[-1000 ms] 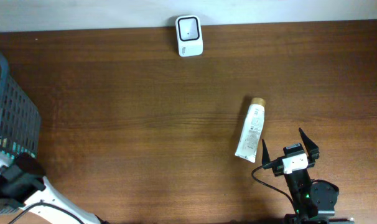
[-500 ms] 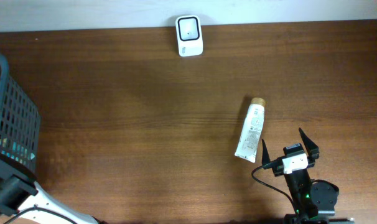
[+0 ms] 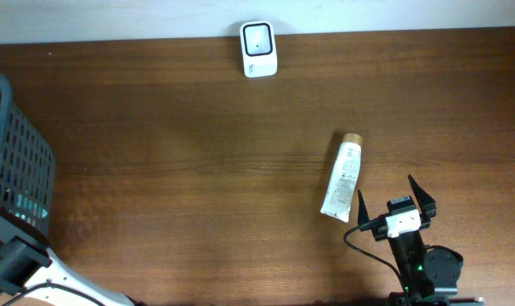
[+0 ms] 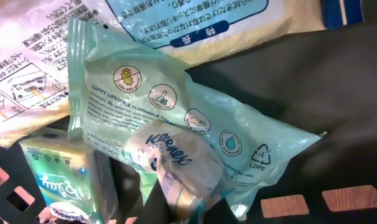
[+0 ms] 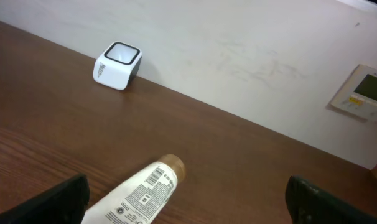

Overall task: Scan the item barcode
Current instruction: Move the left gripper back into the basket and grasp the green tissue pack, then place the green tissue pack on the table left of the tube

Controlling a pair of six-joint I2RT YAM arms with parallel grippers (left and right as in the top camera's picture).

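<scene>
So the right gripper (image 3: 384, 185) sits wide open just near-right of the tube (image 3: 342, 180), touching nothing. The left gripper is closed by the packs (image 4: 176, 118); it holds one.

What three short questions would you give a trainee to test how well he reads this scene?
1. True or false: the tube lies flat on the table.
2. Where does the scanner stand? A: at the far edge of the table. B: at the near edge. C: on top of the tube.
3. Fill in: the right gripper has its jaws ____.

Key: 1 true; 2 A; 3 open.
</scene>
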